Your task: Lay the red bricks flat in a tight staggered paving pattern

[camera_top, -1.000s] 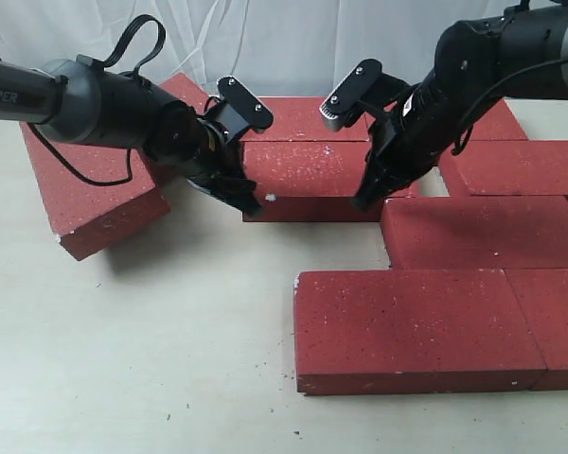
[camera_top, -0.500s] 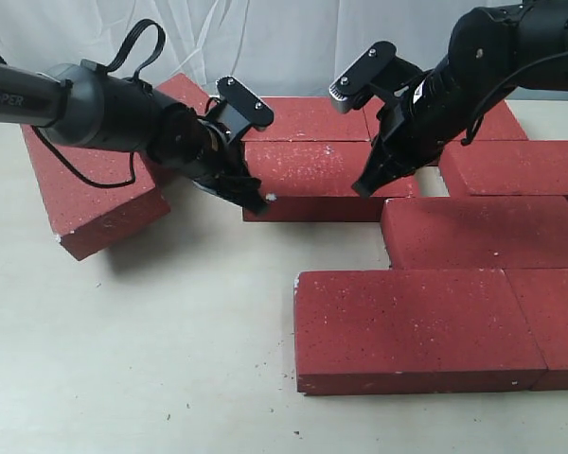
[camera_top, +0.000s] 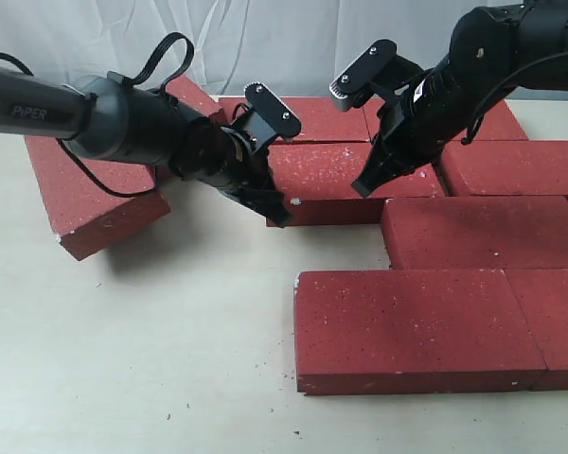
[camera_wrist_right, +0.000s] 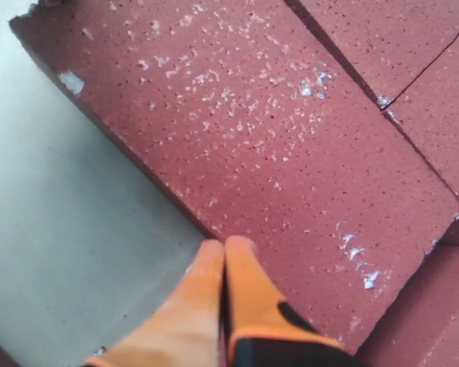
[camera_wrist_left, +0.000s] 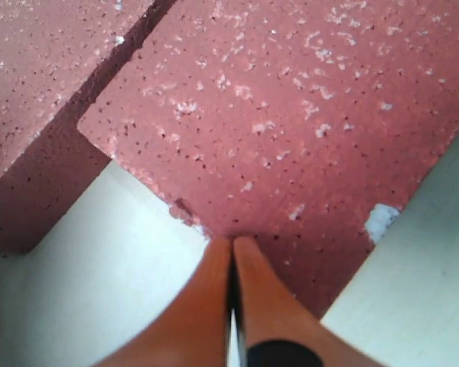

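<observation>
**Me:** Both pairs of fingers are pinched together, holding nothing. My left gripper [camera_top: 276, 210] sits at the near-left corner of the middle brick [camera_top: 327, 175]. My right gripper [camera_top: 364, 183] is at its near edge, further right.

**Spotter:** And the brick itself?

**Me:** It lies flat, just beyond the laid brick [camera_top: 483, 232], up against its right-hand neighbour [camera_top: 521, 165]. My worry is that a corner shove spins it instead of sliding it, so it wedges skew. The thin tips could also skid off that chipped edge.
</observation>
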### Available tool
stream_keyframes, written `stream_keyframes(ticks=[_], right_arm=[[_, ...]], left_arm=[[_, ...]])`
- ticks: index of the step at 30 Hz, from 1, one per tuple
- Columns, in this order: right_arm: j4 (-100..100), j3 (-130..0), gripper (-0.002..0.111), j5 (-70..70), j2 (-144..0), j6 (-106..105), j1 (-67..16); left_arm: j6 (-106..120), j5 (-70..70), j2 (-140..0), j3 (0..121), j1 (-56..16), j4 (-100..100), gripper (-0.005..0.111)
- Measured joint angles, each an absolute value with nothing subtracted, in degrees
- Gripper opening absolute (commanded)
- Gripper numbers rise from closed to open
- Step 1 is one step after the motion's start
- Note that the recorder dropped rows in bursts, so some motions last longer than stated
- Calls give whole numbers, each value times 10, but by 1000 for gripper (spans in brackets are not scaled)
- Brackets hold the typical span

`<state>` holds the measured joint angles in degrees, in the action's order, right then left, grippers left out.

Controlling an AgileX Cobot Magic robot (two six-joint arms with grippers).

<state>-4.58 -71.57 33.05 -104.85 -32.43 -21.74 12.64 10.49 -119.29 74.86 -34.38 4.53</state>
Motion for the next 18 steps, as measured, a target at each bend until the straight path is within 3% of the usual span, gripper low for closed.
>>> stream_keyframes(ticks=[18], right_arm=[[-47,-716,-1,317,-1056,-324,-216]], left_arm=[[129,148,-1219,779,-291,11,0]])
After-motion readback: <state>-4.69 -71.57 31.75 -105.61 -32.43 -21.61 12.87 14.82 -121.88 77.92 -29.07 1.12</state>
